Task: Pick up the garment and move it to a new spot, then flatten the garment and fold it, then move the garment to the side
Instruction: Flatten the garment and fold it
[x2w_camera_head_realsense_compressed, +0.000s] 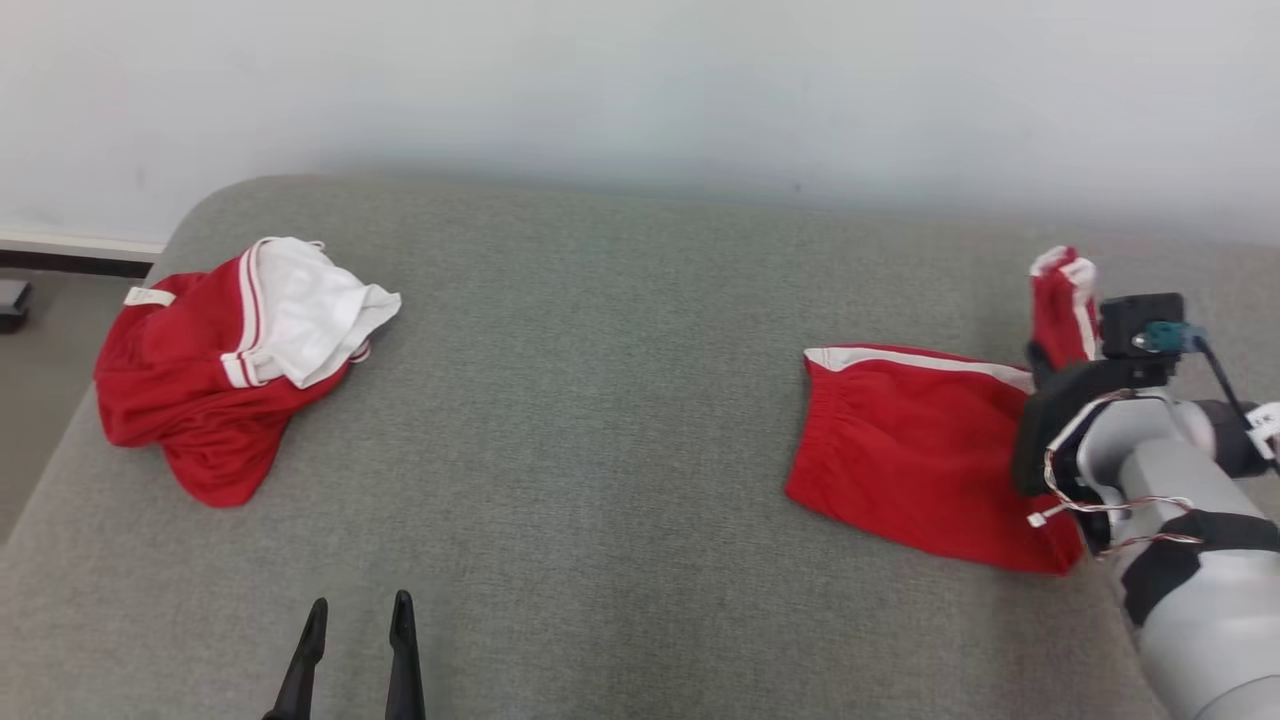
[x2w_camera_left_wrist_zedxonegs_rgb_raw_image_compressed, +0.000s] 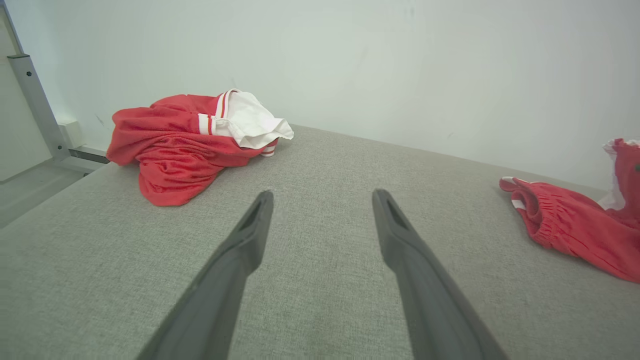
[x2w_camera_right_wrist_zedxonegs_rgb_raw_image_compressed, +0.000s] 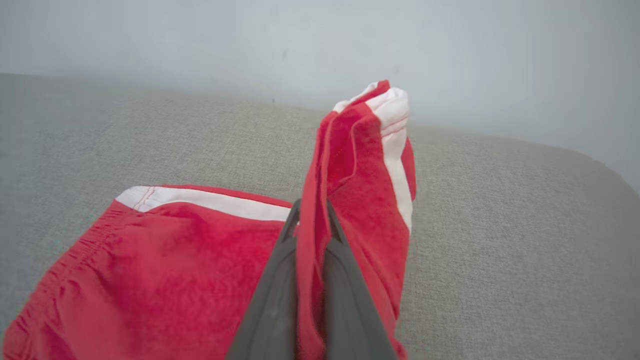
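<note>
Right gripper (x2w_camera_right_wrist_zedxonegs_rgb_raw_image_compressed: 310, 212) clamps shorts (x2w_camera_head_realsense_compressed: 900, 450) edge at right, raised for folding (my guess). Left gripper (x2w_camera_head_realsense_compressed: 360, 600), lower left, gapes empty.

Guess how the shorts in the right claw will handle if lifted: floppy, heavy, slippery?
Likely floppy: the right claw pinches one fold upright while the rest of the shorts lies slack on the cushion. Probably light: thin cloth, one pinch holds it. The matte weave looks grippy, so slip seems unlikely.

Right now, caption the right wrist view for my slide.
Right claw shut on a raised edge of the red shorts on the grey surface.
</note>
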